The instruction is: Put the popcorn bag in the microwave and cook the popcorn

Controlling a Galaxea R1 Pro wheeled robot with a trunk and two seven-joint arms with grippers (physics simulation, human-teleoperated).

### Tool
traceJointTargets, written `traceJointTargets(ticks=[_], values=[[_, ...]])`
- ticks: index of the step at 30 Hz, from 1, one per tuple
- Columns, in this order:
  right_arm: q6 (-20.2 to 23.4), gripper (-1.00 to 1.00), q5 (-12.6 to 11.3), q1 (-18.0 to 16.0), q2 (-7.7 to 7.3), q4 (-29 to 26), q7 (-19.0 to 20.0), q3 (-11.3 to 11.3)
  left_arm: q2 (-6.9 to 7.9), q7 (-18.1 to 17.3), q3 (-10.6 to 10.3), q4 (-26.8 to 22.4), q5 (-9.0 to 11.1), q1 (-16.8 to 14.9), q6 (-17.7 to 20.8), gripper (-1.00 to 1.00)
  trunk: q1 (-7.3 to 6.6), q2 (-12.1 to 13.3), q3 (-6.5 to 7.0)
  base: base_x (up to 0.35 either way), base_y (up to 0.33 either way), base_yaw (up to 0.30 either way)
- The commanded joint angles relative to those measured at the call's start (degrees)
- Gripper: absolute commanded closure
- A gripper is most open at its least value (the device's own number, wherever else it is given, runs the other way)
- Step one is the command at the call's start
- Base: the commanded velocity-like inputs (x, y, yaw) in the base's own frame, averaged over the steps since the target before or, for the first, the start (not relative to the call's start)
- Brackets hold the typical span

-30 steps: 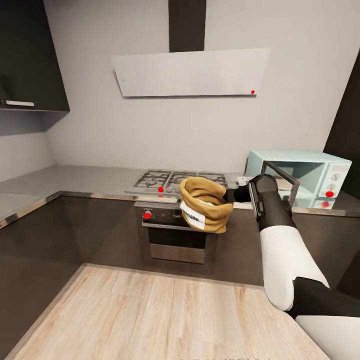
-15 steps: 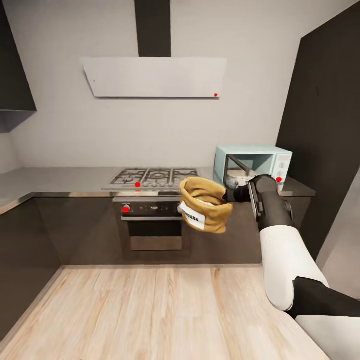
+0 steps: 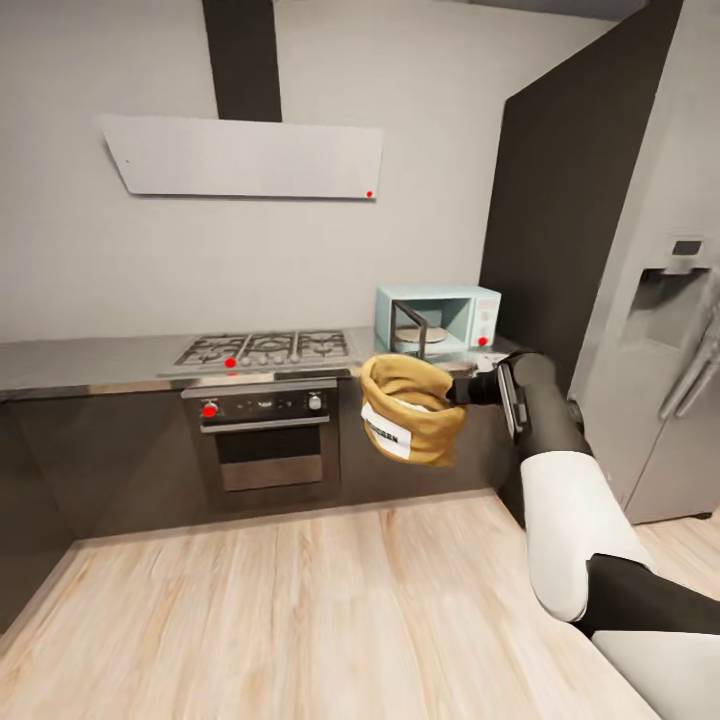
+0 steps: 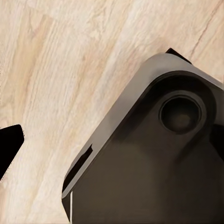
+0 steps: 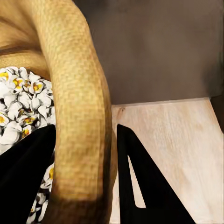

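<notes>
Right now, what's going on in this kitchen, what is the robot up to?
The robot's right gripper is shut on the rolled rim of a squat tan-brown paper popcorn bag, carrying it in the air above the pale wood floor. The right wrist view shows white and yellow popcorn inside the bag. Ahead, the small pale mint-blue microwave stands on the grey steel countertop with its door open, beside the gas hob. The bag is not in it yet.

Popcorn bag (image 3: 410, 420): tan sack, rim pinched in my right gripper (image 5: 86, 177), held midair, popped kernels inside. Microwave (image 3: 440, 318): mint, door open, at countertop (image 3: 90, 357) right end.
</notes>
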Motion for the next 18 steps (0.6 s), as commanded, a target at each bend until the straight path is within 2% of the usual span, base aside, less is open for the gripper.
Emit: traceJointTargets(ticks=[1, 4, 18], values=[[0.1, 1.0, 0.56, -0.07, 0.05, -0.03, 0.51, -0.21, -0.01, 0.11, 0.27, -0.03, -0.18, -0.01, -0.1, -1.0, -0.04, -0.04, -0.06, -0.344, 0.0, -0.298], [0.1, 1.0, 0.56, -0.08, -0.34, -0.03, 0.38, -0.19, 0.06, 0.11, 0.27, -0.03, -0.18, 0.0, -0.1, -1.0, -0.04, -0.04, -0.06, -0.315, 0.0, -0.298], [0.1, 1.0, 0.65, -0.07, -1.17, -0.12, -0.17, -0.18, 0.16, 0.11, 0.27, 0.04, -0.09, 0.0, -0.1, -1.0, -0.04, -0.04, -0.06, -0.005, 0.0, -0.298]])
